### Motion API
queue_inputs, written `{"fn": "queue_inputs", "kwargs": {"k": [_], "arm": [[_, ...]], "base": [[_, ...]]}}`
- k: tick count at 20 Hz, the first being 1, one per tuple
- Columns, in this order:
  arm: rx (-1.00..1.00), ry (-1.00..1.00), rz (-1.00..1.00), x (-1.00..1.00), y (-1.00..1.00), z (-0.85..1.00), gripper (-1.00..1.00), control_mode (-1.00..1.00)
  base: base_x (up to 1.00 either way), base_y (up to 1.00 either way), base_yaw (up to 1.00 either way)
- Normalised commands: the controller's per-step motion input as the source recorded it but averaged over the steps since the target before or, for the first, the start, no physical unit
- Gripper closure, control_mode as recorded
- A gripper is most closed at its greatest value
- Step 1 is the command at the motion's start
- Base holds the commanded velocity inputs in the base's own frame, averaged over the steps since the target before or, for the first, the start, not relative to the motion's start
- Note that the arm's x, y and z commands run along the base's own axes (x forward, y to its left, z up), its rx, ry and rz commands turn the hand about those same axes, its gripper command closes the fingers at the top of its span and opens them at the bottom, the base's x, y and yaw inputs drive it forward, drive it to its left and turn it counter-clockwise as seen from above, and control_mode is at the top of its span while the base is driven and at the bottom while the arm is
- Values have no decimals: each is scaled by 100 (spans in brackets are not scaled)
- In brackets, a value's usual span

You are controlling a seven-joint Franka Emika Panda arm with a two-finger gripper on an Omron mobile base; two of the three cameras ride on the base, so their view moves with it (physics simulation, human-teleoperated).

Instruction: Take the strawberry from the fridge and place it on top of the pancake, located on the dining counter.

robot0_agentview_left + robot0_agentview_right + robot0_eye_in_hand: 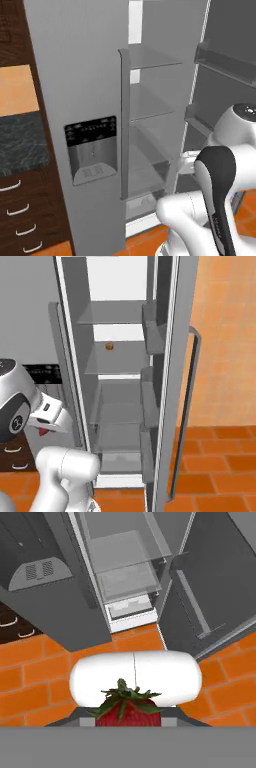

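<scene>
The gripper point(129, 722) is clamping the strawberry point(128, 711); the fridge point(125, 577), at twelve o'clock, is standing open, and jolting could be shaking it loose.

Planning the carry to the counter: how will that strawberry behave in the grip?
The strawberry looks small and rounded, so probably light but apt to roll once released. The gripper is shut on it; being soft fruit, it may bruise. Its leafy cap offers no firm hold.
</scene>
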Motion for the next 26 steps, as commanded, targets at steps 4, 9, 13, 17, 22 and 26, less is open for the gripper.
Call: {"fn": "queue_inputs", "kwargs": {"k": [4,9,13,17,22,26], "arm": [[0,0,0,0,0,0,100,100],[0,0,0,0,0,0,100,100],[0,0,0,0,0,0,100,100],[0,0,0,0,0,0,100,100],[0,0,0,0,0,0,100,100],[0,0,0,0,0,0,100,100]], "base": [[-74,39,-64],[-22,0,-90],[0,0,-95],[-1,-15,-90],[0,-36,-88],[0,-42,-89]]}}
